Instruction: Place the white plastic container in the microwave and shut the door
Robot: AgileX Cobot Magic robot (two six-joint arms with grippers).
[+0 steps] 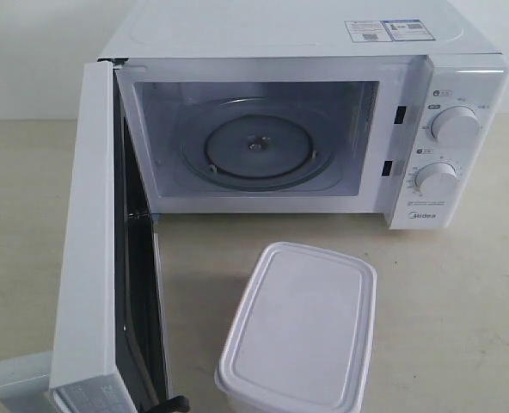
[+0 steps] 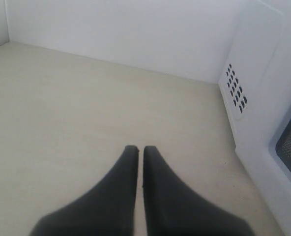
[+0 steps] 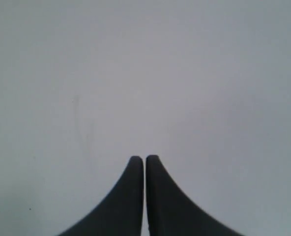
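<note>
The white plastic container [image 1: 302,331] stands on the table in front of the microwave [image 1: 323,112], lid on, near the front edge. The microwave's door [image 1: 95,258] is swung wide open toward the camera on the left, its black inner face showing. The glass turntable [image 1: 256,148] inside is bare. My left gripper [image 2: 140,147] is shut with nothing in it, above the table beside the microwave's vented side wall [image 2: 263,73]. My right gripper [image 3: 144,157] is shut and empty, facing a plain grey-white surface. Neither gripper shows in the exterior view.
Two round knobs [image 1: 455,126] sit on the microwave's right panel. A grey block [image 1: 18,383] lies at the door's lower left corner. A white wall [image 2: 126,29] stands behind the beige table [image 2: 76,108].
</note>
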